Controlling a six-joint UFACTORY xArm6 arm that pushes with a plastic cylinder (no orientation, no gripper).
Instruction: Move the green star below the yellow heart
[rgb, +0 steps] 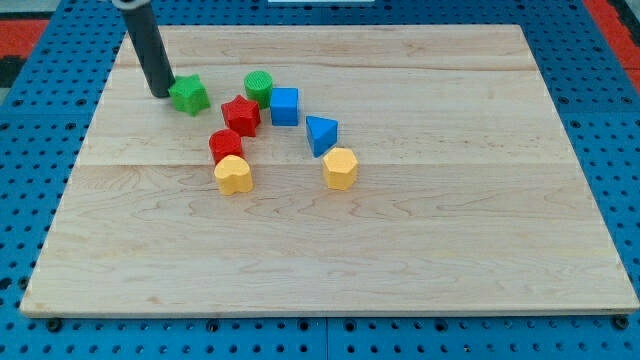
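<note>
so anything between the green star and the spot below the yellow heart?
My tip sits against the green star. Straight toward below the yellow heart, the red cylinder and the heart itself block; the left side looks open.

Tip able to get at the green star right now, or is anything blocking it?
Probably yes. My tip sits right at the green star, on its side toward the view's left, with nothing between them. The red star and green cylinder lie on the star's far side, toward the view's right.
</note>
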